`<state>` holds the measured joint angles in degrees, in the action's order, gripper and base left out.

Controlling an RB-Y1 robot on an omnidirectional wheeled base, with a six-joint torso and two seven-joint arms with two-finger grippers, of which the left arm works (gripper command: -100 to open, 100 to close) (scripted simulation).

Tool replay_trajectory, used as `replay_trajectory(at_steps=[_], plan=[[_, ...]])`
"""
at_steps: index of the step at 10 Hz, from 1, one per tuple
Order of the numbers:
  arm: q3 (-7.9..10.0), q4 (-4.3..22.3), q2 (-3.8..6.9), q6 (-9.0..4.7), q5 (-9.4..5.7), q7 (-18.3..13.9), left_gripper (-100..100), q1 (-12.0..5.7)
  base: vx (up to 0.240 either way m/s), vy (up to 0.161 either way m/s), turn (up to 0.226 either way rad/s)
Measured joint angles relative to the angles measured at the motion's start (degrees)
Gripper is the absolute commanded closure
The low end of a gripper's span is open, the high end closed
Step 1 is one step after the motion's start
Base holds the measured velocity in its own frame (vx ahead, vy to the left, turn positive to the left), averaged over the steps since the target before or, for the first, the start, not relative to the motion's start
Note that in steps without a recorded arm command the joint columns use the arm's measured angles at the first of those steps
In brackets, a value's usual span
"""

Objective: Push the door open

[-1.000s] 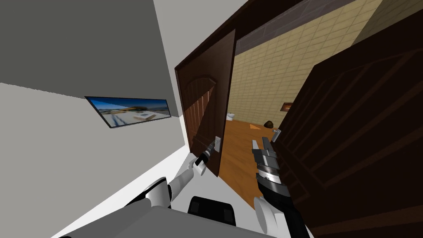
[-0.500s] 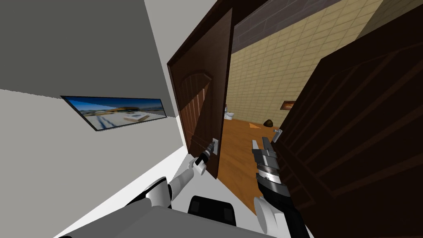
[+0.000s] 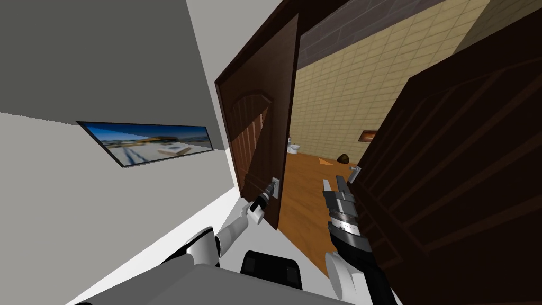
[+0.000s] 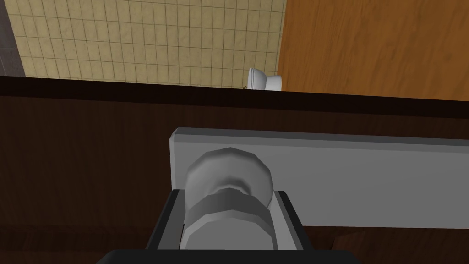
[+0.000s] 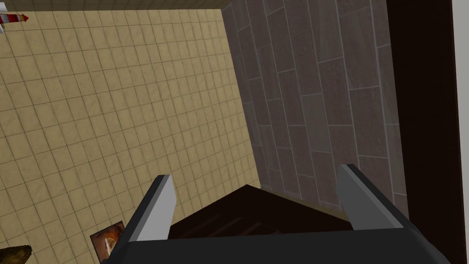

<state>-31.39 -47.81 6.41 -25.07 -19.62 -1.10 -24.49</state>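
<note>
A dark brown panelled door (image 3: 254, 132) stands partly swung inward at the left of the opening. Its grey knob (image 4: 227, 172) sits on a grey plate (image 4: 357, 183). My left gripper (image 4: 227, 196) is shut on this knob, with one finger pressing each side; the head view shows the left gripper (image 3: 270, 190) at the door's free edge. A second dark door (image 3: 455, 175) with a grey handle (image 3: 354, 172) stands at the right. My right gripper (image 3: 334, 184) hovers open beside that handle, holding nothing. The right gripper (image 5: 259, 201) points at the tiled walls over a dark door top.
Beyond the opening lie a wood floor (image 3: 307, 180), a tan tiled wall (image 3: 344, 95), a white toilet (image 3: 294, 147) and a small brown object (image 3: 344, 158). A white wall with a framed picture (image 3: 151, 142) runs along my left.
A second ago my head view shifted: the picture slid left and the left door grew nearer and more edge-on. Over the last half second nothing has moved.
</note>
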Motion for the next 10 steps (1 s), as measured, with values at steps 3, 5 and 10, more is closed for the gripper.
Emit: replay_trajectory(at_steps=[3, 5, 10], plan=[[1.04, 0.2, 0.23, 0.47, -0.06, 0.3, 100, 0.63, 0.125, -0.127, 0.033], [2.10, 1.6, -0.11, -0.18, -0.13, 0.4, 100, -0.26, 0.144, -0.130, 0.034], [4.95, 2.2, 0.44, -0.39, -0.19, 1.1, 100, -0.06, 0.132, -0.145, 0.048]])
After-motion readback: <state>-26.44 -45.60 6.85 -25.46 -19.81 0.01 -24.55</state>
